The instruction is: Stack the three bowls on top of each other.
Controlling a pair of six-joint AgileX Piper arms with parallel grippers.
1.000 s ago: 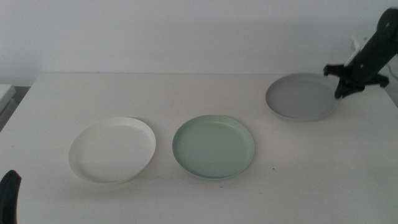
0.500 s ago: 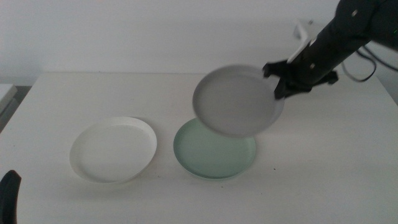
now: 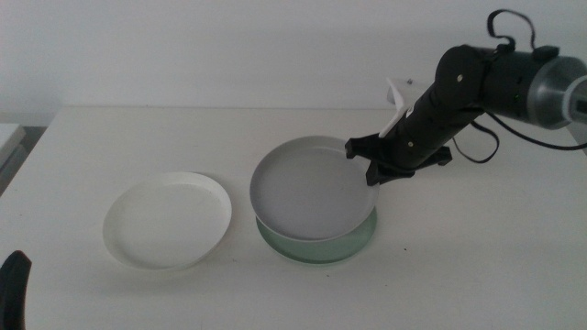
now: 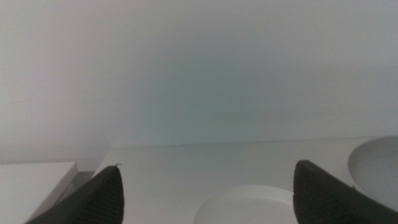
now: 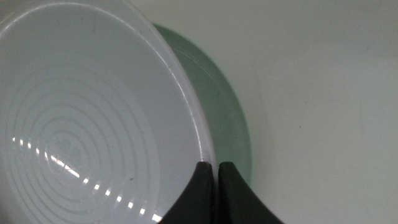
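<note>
Right gripper point(image 3: 374, 170): jaws closed on the right rim of the grey bowl point(image 3: 312, 188); its arm reaches in from the right side of the desk; in the right wrist view the two dark jaws point(image 5: 210, 190) meet almost flush at the bowl's rim
Grey bowl: held tilted over the pale green bowl point(image 3: 358, 240), covering most of it; contact between the two cannot be told; concentric rings show on its inner face point(image 5: 81, 137)
Pale green bowl: flat on the desk near the middle; only its front and right rim show beneath the grey one point(image 5: 224, 106)
White bowl point(image 3: 167, 220): flat on the desk, left of the other two and apart from them; part of its rim shows in the left wrist view point(image 4: 249, 205)
Left gripper point(image 4: 205, 193): at the front left corner of the desk, jaws set wide apart, holding nothing; one dark jaw tip shows in the middle view point(image 3: 13, 286)
Desk point(image 3: 477, 266): plain white, matte; a few small dark specks right of the green bowl
Room: bare pale wall point(image 3: 229, 46) behind the desk's far edge; black cable point(image 3: 486, 137) looping by the right arm
</note>
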